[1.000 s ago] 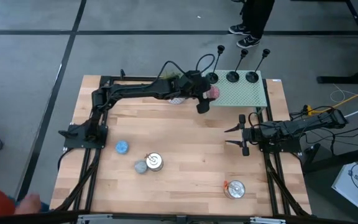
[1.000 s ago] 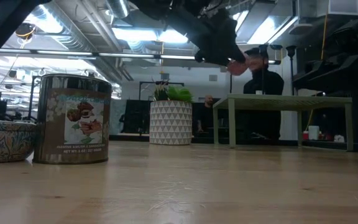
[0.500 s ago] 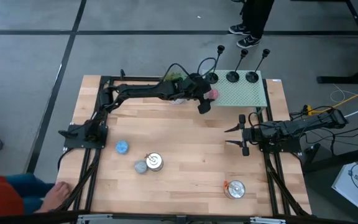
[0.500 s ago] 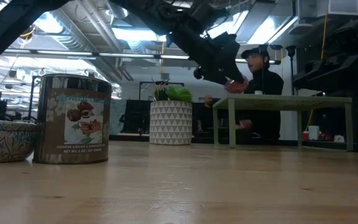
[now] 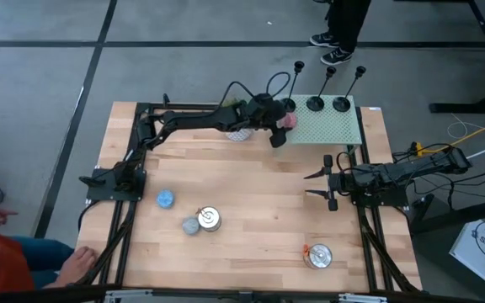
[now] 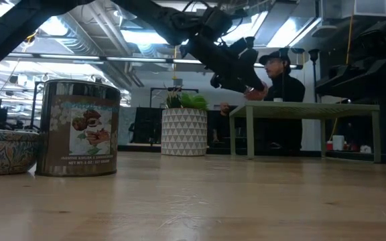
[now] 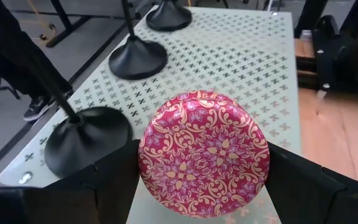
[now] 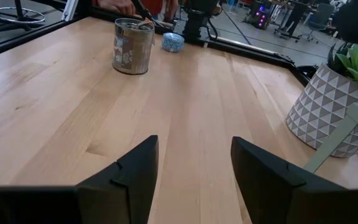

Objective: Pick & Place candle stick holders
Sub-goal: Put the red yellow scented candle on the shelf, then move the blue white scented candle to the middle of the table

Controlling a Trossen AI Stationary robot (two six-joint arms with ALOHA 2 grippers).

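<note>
The left gripper (image 5: 281, 126) is hanging over the left edge of the green perforated stand (image 5: 331, 126) at the table's (image 5: 251, 210) far edge, its fingers spread wide around a pink patterned candle (image 7: 204, 152); the candle is sitting squarely between the pads in the left wrist view; the three candle stick holders (image 5: 314, 103) are standing in a row along the stand's far edge, stems up, the nearest holder (image 7: 89, 140) just beside the candle; that closeness is the worry here; if the arm is pushing farther along that edge, a finger or the candle could be clipping that dish base, and a tall thin stem like that looks easy to tip; a knocked holder could be rolling off the far edge onto the floor; the grip itself looks wide on a smooth round rim, so a slip is possible too; the right gripper (image 5: 327, 187) is waiting at the table's right edge, jaws partly apart and holding nothing.
</note>
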